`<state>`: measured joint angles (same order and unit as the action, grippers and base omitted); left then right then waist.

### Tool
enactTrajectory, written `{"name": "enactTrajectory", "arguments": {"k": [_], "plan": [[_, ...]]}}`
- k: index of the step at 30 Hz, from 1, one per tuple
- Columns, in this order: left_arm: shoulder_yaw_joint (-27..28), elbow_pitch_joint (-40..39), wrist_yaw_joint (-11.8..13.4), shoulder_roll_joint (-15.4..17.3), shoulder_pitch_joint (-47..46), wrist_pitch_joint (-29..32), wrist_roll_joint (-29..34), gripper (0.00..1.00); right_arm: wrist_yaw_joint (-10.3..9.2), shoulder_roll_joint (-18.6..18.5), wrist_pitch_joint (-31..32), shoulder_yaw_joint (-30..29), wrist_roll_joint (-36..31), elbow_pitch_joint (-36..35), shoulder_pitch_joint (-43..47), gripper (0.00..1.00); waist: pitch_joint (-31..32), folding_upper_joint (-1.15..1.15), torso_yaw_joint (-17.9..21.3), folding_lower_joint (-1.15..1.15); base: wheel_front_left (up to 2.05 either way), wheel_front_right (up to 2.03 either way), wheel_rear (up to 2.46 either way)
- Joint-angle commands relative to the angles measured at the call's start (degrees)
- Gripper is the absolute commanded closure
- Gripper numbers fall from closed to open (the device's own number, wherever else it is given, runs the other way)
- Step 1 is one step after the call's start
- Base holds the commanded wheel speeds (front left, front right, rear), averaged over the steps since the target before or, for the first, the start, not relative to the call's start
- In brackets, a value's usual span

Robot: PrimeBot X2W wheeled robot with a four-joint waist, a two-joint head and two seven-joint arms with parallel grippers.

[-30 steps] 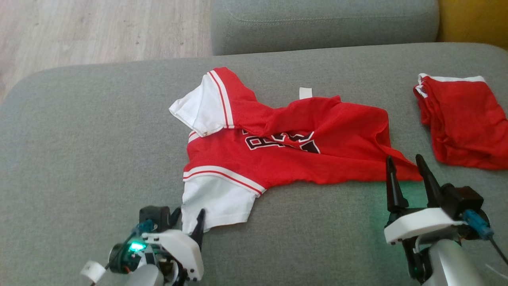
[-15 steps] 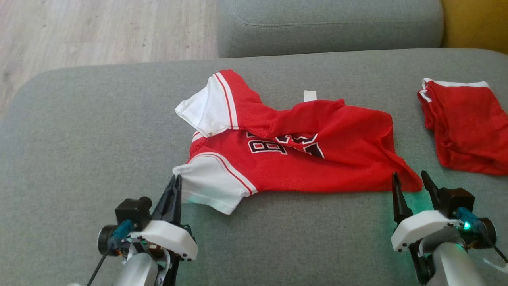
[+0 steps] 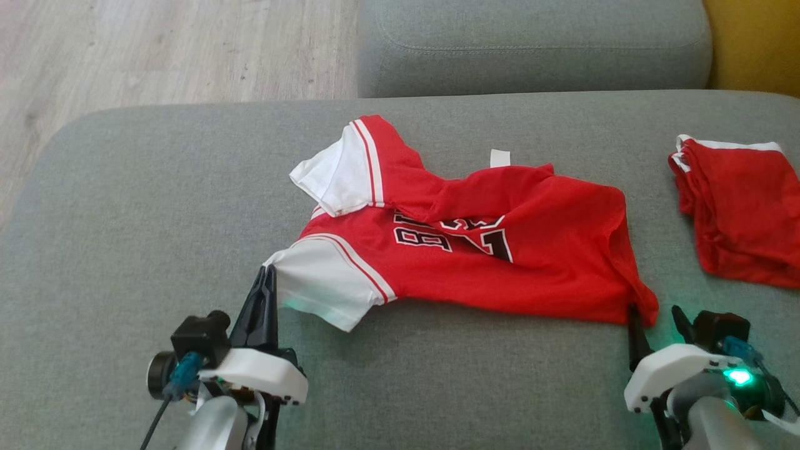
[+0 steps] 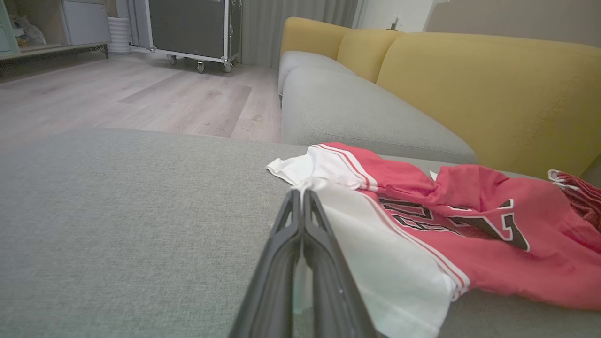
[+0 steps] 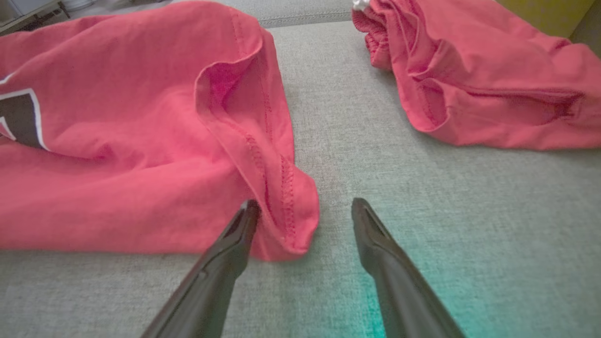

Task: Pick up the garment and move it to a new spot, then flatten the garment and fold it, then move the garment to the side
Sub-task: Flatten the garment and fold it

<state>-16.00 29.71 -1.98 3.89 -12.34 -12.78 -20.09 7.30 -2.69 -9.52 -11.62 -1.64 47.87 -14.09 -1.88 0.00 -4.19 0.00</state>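
The grey sofa seat (image 3: 125, 250) carried everything. The red jersey (image 3: 531, 262) lay rumpled across its middle, lettering up, its far half bunched over itself; a second red garment (image 3: 744, 212) sat well apart near the right edge. The left gripper (image 3: 267, 270) had its fingers pressed together on the corner of the near white sleeve (image 3: 319, 287), which rose slightly toward the tips. The right gripper (image 5: 305, 205) stood wide, its fingers either side of the stitched hem corner (image 5: 288, 220), one finger against the cloth and nothing pinched yet.

The step in hand looked to be securing a second hold before the lift. Doing it well called for easing the right gripper a little further in, tips low on the cushion, so that the whole doubled hem sat deep between the fingers and not just its lip; only then was it worth closing. The lift that followed wanted to be level on both sides, with the arms drawn gently apart; the left hold was on a mere corner, and a jerk seemed likely to slip it. The path also needed to stay clear of the second garment.
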Motion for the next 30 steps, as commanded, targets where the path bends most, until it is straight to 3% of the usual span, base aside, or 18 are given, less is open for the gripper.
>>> {"name": "enactTrajectory", "arguments": {"k": [1, 8, 9, 10, 11, 20, 25, 30], "plan": [[2.4, -2.0, 0.3, 0.9, -1.9, -1.0, 0.5, 1.0, 0.19, -0.2, -0.1, 1.1, -0.4, -0.8, -2.7, 0.0, 0.0, 0.0, 0.0, 0.0, 0.0, 0.0, 0.0], [2.8, -2.4, 0.6, 0.9, -1.7, -1.7, 0.4, 1.0, 0.19, -0.2, 1.2, 2.1, 2.8, 4.1, -4.1, 0.0, 0.3, 0.0, 0.1, 0.0, 0.0, 0.0, 0.0], [2.9, -2.5, 0.7, 0.9, -1.8, -1.8, 0.3, 1.0, 0.19, -0.2, 1.5, 2.6, 3.5, 4.8, -4.4, 0.08, 0.3, 0.0, 0.1, 0.0, 0.0, 0.0, 0.0], [3.0, -2.5, 0.8, 0.9, -1.8, -1.8, 0.3, 1.0, 0.19, -0.2, 1.8, 3.2, 4.3, 5.5, -4.6, 0.61, 0.3, 0.0, 0.1, 0.0, 0.0, 0.0, 0.0], [3.1, -2.5, 0.9, 0.9, -1.8, -1.9, 0.3, 1.0, 0.19, -0.2, 1.9, 3.9, 5.1, 6.0, -4.9, 1.0, 0.3, 0.0, 0.2, 0.0, 0.0, 0.0, 0.0], [4.2, -3.1, 0.7, 1.3, -2.2, -2.0, -1.0, 1.0, 0.19, -0.2, 1.4, 12.5, 15.6, 5.8, -6.4, 1.0, 1.5, 0.0, 0.8, 0.0, 0.0, 0.0, 0.0], [6.3, -8.5, -1.9, 1.2, -4.3, -1.2, -6.1, 1.0, 0.19, -0.2, 1.0, 19.6, 24.2, -3.4, -7.4, 1.0, 2.8, 0.0, 1.3, 0.0, 0.0, 0.0, 0.0], [9.0, -16.4, -2.7, 2.9, -11.1, 3.3, -10.3, 1.0, 0.19, -1.4, 3.0, 21.2, 26.6, -15.7, -11.4, 1.0, 4.1, 0.0, 1.8, 0.0, 0.0, 0.0, 0.0]]}}
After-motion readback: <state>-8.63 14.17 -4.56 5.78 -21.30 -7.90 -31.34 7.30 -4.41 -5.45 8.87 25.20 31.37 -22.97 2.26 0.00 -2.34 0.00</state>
